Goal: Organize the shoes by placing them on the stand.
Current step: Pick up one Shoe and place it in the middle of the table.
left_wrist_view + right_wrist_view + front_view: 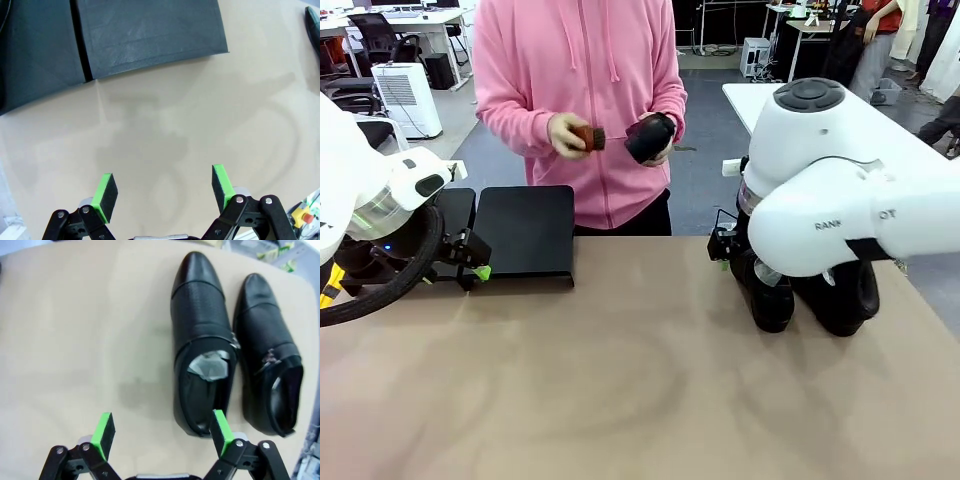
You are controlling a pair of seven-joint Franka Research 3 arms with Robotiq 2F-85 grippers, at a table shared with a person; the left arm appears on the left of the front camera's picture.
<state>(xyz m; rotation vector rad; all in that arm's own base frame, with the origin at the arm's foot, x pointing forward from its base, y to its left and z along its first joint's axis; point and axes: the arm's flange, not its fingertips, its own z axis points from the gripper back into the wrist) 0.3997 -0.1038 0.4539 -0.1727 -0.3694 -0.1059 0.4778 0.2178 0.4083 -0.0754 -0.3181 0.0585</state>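
Observation:
Two black glossy shoes (202, 340) (267, 350) lie side by side on the tan table, the left one stuffed with white paper. My right gripper (162, 432) hangs open above the table beside them, its right pad (220, 427) over the nearer shoe's heel. In the front view my right arm covers most of these shoes (770, 300). The black stand (525, 235) sits at the far left; its two flat units (150, 35) (40, 55) are bare. My left gripper (164, 192) is open over bare table in front of it. The person holds a third shoe (650, 137).
The person in a pink hoodie stands at the far edge and holds a small brown brush (586, 137) beside the held shoe. A black shoe tip (312, 22) shows at the left wrist view's top right corner. Open tabletop (640, 380) spreads between the arms.

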